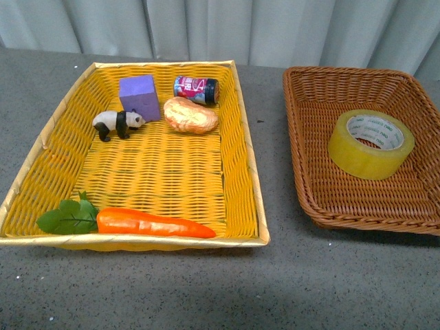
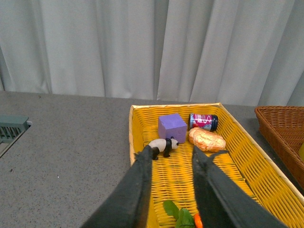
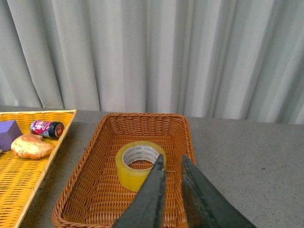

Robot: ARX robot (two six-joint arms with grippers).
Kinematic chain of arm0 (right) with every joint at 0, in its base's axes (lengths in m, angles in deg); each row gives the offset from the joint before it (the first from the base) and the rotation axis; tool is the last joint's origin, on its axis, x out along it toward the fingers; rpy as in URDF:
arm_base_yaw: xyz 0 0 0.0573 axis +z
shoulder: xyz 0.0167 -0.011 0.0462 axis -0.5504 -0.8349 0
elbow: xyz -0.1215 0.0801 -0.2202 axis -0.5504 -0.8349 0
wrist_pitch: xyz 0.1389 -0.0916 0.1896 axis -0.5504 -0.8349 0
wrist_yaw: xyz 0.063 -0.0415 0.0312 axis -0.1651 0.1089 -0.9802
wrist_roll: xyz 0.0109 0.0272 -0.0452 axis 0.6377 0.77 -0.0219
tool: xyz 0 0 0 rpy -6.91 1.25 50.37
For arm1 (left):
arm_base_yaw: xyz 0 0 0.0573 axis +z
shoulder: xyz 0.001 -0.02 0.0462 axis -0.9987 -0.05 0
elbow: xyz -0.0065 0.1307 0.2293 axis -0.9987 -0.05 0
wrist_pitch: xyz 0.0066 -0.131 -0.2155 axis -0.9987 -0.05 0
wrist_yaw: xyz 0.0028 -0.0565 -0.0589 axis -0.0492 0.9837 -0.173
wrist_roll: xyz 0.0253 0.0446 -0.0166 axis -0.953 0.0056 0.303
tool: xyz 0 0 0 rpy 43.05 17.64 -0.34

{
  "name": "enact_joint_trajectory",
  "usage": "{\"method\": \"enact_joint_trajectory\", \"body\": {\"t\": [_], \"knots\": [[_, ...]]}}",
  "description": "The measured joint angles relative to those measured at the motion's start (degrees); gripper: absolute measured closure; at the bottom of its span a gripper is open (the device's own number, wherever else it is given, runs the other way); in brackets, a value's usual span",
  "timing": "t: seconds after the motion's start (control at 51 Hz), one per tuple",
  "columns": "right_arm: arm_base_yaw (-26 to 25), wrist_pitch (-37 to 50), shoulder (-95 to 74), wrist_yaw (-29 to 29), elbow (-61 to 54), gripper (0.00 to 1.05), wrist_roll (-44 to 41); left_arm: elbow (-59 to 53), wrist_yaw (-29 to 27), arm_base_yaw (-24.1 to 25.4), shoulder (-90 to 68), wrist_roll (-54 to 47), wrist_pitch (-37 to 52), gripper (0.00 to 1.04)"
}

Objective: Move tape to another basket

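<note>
Tape (image 1: pixel 371 144): lies flat in the brown basket (image 1: pixel 309 185), hole upward, touching nothing else.
Right gripper (image 3: pixel 171 164): above the tape's near rim, jaws narrowly apart, holding nothing; the nearer arm.
Left gripper (image 2: pixel 173 154): over the yellow basket (image 2: pixel 237 142), jaws apart, empty.
Surface: grey tabletop (image 1: pixel 275 282); pale curtain (image 3: pixel 152 52) behind the brown basket.

Brown basket (image 1: pixel 309 192): right side and near right corner cut by front view edge.
Tape (image 3: pixel 140 164): near edge hidden behind right gripper (image 3: pixel 172 164) fingers.
Carrot (image 2: pixel 197 221): cut by left wrist view edge.
Can (image 1: pixel 196 89): label print too small to read.
</note>
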Motion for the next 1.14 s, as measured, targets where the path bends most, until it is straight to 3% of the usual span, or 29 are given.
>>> {"method": "enact_joint_trajectory", "body": {"t": [0.412, 0.49, 1.137], "knots": [[0.00, 0.00, 0.00, 0.00, 0.00, 0.21, 0.02, 0.00, 0.00, 0.00, 0.00, 0.00, 0.00, 0.08], [0.00, 0.00, 0.00, 0.00, 0.00, 0.08, 0.02, 0.00, 0.00, 0.00, 0.00, -0.02, 0.00, 0.07], [0.00, 0.00, 0.00, 0.02, 0.00, 0.09, 0.04, 0.00, 0.00, 0.00, 0.00, -0.02, 0.00, 0.07]]}}
